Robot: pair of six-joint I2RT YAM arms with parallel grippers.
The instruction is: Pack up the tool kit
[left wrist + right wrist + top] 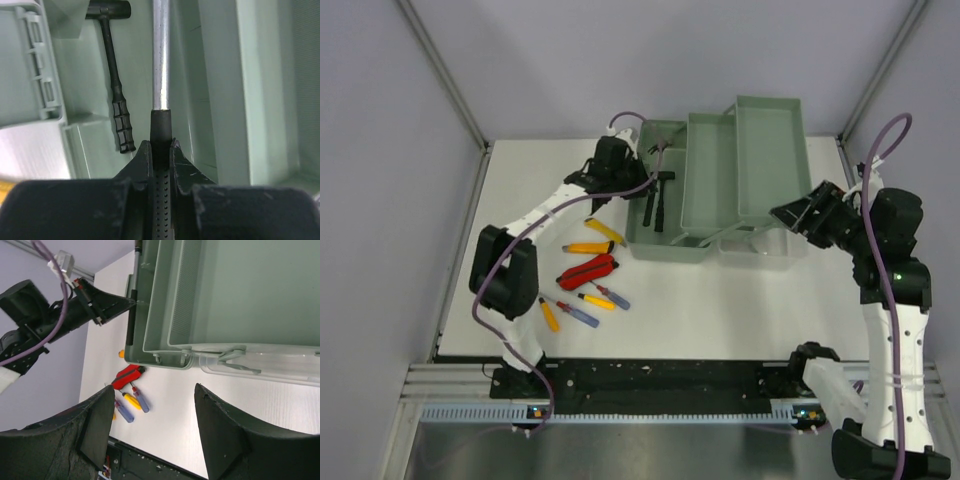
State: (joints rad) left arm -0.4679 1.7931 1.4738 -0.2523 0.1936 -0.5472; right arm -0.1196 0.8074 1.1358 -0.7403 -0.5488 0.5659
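The green toolbox [660,246] stands open at the table's middle, its trays swung to the right. My left gripper [636,176] reaches over the box's left end. In the left wrist view it [161,145] is shut on the black handle of a tool with a silver shaft [161,50], held above the box floor. A black hammer [114,75] lies in the box beside it. My right gripper [800,215] hovers open and empty at the box's right end; its own view shows the box and its trays, with loose tools on the table.
Loose tools lie on the table left of the box: a red pouch [586,271], two yellow tools [604,231], a yellow screwdriver [592,300], blue screwdrivers [613,297] and an orange one [549,314]. Grey walls close in both sides.
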